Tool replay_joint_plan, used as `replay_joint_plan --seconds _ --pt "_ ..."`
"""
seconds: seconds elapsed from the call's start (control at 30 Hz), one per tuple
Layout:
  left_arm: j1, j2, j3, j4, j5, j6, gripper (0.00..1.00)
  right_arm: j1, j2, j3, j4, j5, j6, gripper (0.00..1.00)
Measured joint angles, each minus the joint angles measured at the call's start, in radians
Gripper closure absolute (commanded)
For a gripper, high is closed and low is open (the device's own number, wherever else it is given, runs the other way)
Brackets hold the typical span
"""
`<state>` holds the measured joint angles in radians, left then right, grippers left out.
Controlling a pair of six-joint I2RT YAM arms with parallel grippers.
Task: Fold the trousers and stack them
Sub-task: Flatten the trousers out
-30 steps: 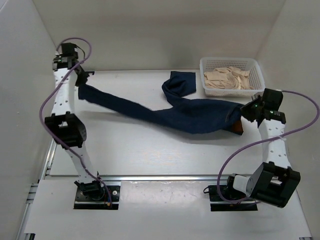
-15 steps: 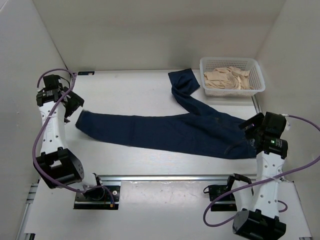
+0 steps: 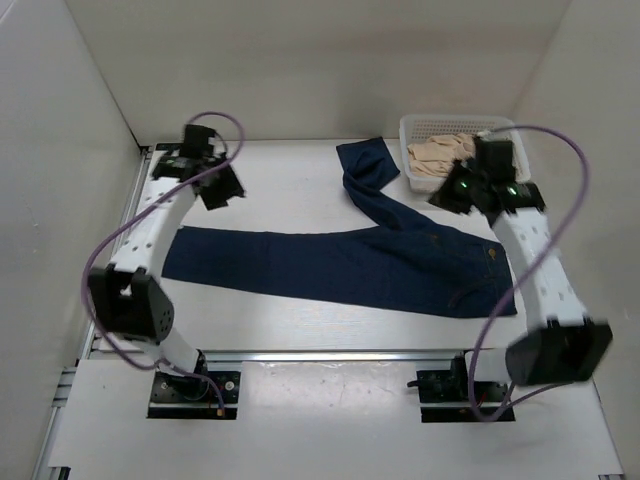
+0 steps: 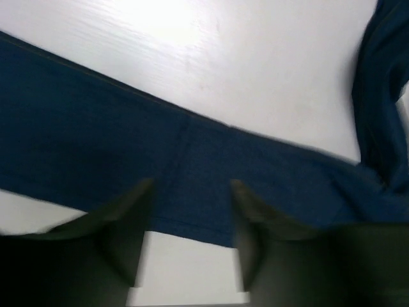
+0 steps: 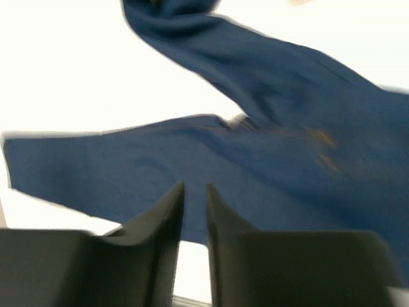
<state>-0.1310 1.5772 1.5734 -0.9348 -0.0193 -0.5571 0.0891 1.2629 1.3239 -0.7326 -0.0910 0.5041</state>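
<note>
Both pairs of fingers hang empty over the table [image 3: 280, 190]. The left fingers [image 3: 220, 194] stand apart. The right fingers [image 3: 447, 197] are drawn almost together, with only a thin slit between them.

That much comes from the wrist cameras. From above, each set of fingers is just a dark lump at the end of a white arm, and the gap cannot be judged there.

The overhead view is the only one that gives the whole lie of the trousers [image 3: 340, 265]. They are spread flat across the middle of the table with the waist to the right. One leg stretches straight out to the left. The other bends away toward the back wall, and its cuff ends just beside the basket [image 3: 405, 135].

The left wrist camera looks down on a band of that straight leg [image 4: 96, 147], with bright bare table beyond it. The right wrist camera, badly blurred, takes in the seat and both legs [image 5: 255, 179] and picks up a smear of tan stitching that barely shows from above.

The white basket sits in the far right corner with beige cloth [image 3: 435, 152] heaped inside. From above, the right arm reaches across the basket's front and hides part of it. Purple cables [image 3: 110, 250] loop off both arms, and plain white walls close in the table on three sides.
</note>
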Motion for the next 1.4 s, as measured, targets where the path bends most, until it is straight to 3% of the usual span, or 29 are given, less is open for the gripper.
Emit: replay_joint_plan --seconds 0.07,0.13,0.23,0.33,0.5,0.63,0.77,0.9,1.03,1.2,1.23,1.27,1.33,1.37,1.4 --pt "-0.066 0.089 -0.011 0.023 0.022 -0.016 0.07 0.07 0.185 0.108 0.037 -0.033 -0.037 0.55" --pt "-0.102 0.175 -0.017 0.03 0.059 -0.026 0.01 0.111 0.347 0.188 0.05 -0.061 -0.062 0.33" --pt "-0.126 0.281 -0.031 0.036 0.088 -0.039 0.01 0.138 0.565 0.343 0.017 -0.076 -0.082 0.11" --pt "-0.136 0.316 -0.067 0.045 0.093 -0.048 0.03 0.158 0.742 0.509 -0.013 -0.077 -0.093 0.01" --pt "-0.109 0.302 -0.172 0.083 0.133 -0.059 0.04 0.22 0.938 0.724 -0.051 -0.021 -0.098 0.01" --pt "-0.075 0.301 -0.247 0.084 0.14 -0.061 0.05 0.272 1.025 0.801 -0.058 0.015 -0.094 0.13" --pt "-0.053 0.262 -0.297 0.095 0.151 -0.03 0.06 0.299 1.065 0.799 -0.059 0.037 -0.083 0.34" --pt "0.0 0.146 -0.325 0.092 0.172 0.009 0.06 0.317 1.082 0.787 -0.055 0.069 -0.072 1.0" --pt "0.069 0.018 -0.324 0.09 0.193 0.051 0.06 0.328 1.067 0.697 -0.036 0.101 -0.058 1.0" --pt "0.085 -0.061 -0.312 0.072 0.216 0.086 0.06 0.352 0.916 0.389 0.013 0.154 -0.066 1.0" --pt "0.085 -0.065 -0.312 0.07 0.22 0.089 0.06 0.362 0.869 0.335 0.011 0.17 -0.069 0.88" --pt "0.084 -0.067 -0.312 0.068 0.224 0.093 0.06 0.372 0.832 0.306 0.009 0.182 -0.072 0.58" --pt "0.082 -0.067 -0.312 0.064 0.233 0.097 0.04 0.389 0.773 0.299 0.013 0.201 -0.081 0.1" --pt "0.082 -0.067 -0.312 0.061 0.238 0.1 0.04 0.396 0.756 0.319 0.017 0.201 -0.095 0.01" --pt "0.082 -0.068 -0.312 0.06 0.245 0.101 0.04 0.398 0.752 0.351 0.014 0.196 -0.098 0.01"
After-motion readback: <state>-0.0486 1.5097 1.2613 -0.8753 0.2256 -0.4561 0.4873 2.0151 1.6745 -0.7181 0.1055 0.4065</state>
